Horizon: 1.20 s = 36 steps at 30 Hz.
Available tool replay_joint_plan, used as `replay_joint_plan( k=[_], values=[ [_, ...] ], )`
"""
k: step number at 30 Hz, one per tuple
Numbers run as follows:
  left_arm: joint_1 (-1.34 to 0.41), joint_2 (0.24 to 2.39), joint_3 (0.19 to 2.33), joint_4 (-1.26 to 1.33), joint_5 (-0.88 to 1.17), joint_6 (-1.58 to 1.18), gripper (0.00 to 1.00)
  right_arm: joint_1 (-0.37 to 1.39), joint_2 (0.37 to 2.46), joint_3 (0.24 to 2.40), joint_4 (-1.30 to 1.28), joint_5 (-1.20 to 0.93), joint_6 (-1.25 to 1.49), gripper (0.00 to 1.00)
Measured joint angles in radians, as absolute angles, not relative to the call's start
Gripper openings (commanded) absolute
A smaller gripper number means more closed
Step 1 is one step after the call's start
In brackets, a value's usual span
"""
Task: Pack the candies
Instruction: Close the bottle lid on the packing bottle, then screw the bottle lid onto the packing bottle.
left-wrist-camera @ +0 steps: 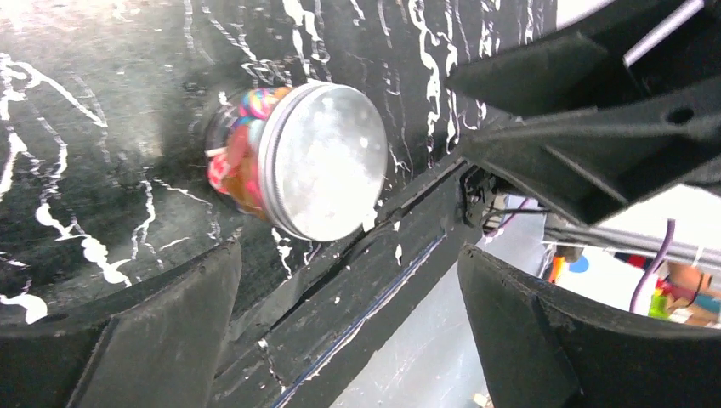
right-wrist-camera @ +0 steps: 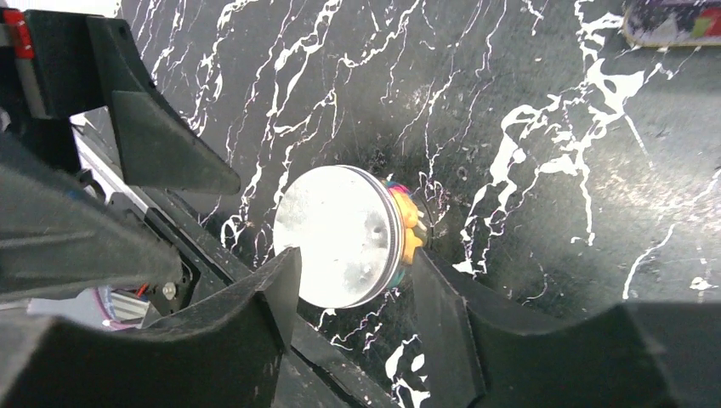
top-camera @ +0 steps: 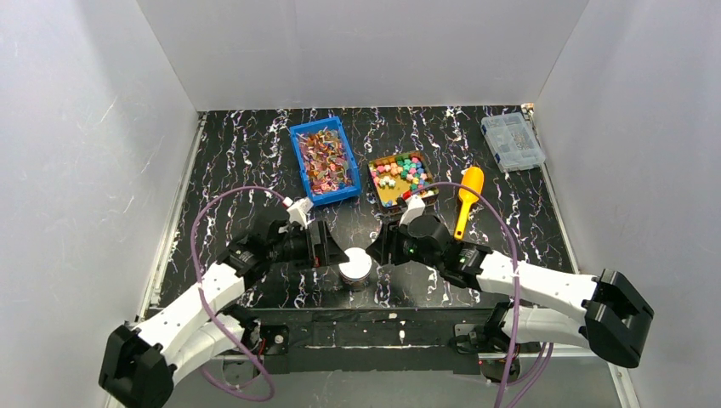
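Candies [left-wrist-camera: 234,161] inside lidded jar [top-camera: 354,274], packing judged nearly done; left gripper [top-camera: 332,246] at ten o'clock, right gripper [top-camera: 379,249] at two o'clock, both released; next, likely left gripper moving round to jar's front left side and closing.

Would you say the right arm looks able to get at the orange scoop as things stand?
Probably yes: the orange scoop lies uncovered, with nothing between it and the nearby right claw, which is open and empty, though aimed at the jar.
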State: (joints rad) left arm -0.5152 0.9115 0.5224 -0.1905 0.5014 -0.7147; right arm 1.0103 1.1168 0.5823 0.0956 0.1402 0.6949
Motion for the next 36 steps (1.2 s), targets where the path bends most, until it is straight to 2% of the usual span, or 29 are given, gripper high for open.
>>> replay_joint_plan(
  k=[6,13,24,27,36],
  values=[
    [-0.678,0.794,0.513,-0.195,0.361,-0.714,0.98,1.010,1.087,0.620,0.024,0.151,0.618,0.69],
    [-0.944,0.700,0.482,-0.218,0.070,-0.711,0.98,1.008,1.071,0.628,-0.058,0.156,0.546,0.74],
    [-1.377,0.855,0.439,-0.168,-0.416,-0.714,0.98,0.987,1.008,0.643,-0.133,0.180,0.456,0.83],
    [-1.430,0.935,0.381,-0.068,-0.501,-0.701,0.98,0.977,0.995,0.643,-0.134,0.181,0.439,0.84],
    [-1.438,1.093,0.249,0.249,-0.622,-0.635,0.98,0.965,0.967,0.626,-0.138,0.177,0.417,0.84]
  ],
)
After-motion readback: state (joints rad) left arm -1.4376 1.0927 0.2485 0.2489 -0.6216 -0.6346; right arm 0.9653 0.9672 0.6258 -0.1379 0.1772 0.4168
